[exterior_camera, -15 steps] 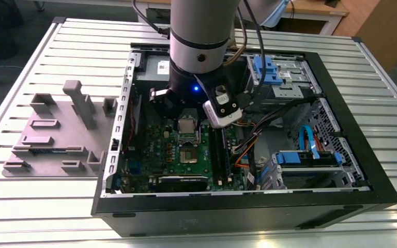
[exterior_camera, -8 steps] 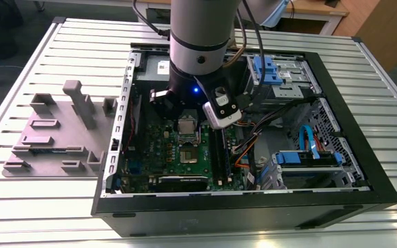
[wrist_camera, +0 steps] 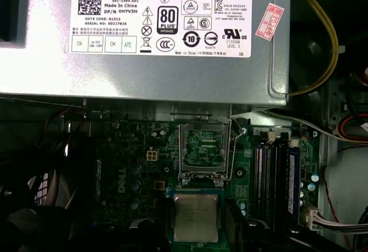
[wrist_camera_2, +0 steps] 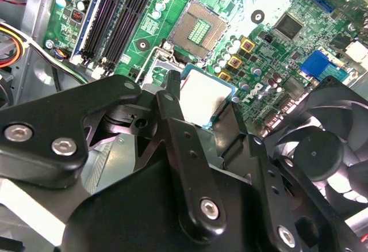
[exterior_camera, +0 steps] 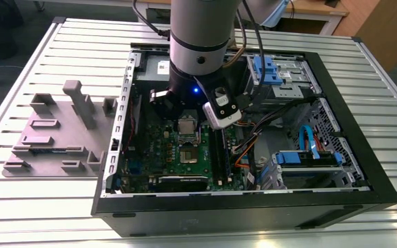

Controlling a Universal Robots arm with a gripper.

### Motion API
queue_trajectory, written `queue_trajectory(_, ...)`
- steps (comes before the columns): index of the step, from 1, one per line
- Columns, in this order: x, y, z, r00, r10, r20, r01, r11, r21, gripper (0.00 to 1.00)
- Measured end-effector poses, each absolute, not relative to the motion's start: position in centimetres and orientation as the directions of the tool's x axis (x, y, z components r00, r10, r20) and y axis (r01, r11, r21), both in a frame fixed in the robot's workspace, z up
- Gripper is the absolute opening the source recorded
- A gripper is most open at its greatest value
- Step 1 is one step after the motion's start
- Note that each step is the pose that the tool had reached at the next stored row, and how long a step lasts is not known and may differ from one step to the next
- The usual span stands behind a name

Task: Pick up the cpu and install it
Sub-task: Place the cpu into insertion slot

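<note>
Slatted metal table [exterior_camera: 40, 206] carries an open black computer case [exterior_camera: 254, 209], and inside it we find the cpu [wrist_camera: 196, 217], a pale silvery square set between the fingers [wrist_camera_2: 169, 105] of the gripper [wrist_camera_2: 204, 99], over the green circuit board [exterior_camera: 164, 155]. We judge the gripper closed on the cpu: in the second wrist view a black finger stands against each of two opposite edges, though we cannot tell whether the chip hangs clear of the board. Taking the big grey box [wrist_camera: 144, 73] with its white label as twelve o'clock, the open socket [wrist_camera: 201, 145] lies at six o'clock from the cpu, just beside it, with a thin wire lever along its raised frame's three o'clock side and the memory slots [wrist_camera: 276, 177] further out at three o'clock. The chip is square, so it has no long axis to speak of. In the first wrist view its edges run parallel with the socket frame's, so the offset between them lies straight along that six o'clock line, with no twist that we can see. That view sets chip, socket frame and grey box in one row. The second wrist view gives the finger linkage and a black fan [wrist_camera_2: 322, 148] near it. The exterior view gives the arm [exterior_camera: 198, 41] reaching down into the middle of the case, and a grey fixture [exterior_camera: 47, 134] on the table at the case's nine o'clock.
</note>
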State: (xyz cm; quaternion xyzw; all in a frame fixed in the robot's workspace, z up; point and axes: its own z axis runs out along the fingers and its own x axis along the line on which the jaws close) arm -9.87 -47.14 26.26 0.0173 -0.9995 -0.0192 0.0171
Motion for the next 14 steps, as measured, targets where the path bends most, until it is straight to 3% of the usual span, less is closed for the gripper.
queue_trajectory(14, -9.87, -47.14, 25.97, -0.999, -0.035, 0.033, -0.034, 0.999, 0.039, 0.47)
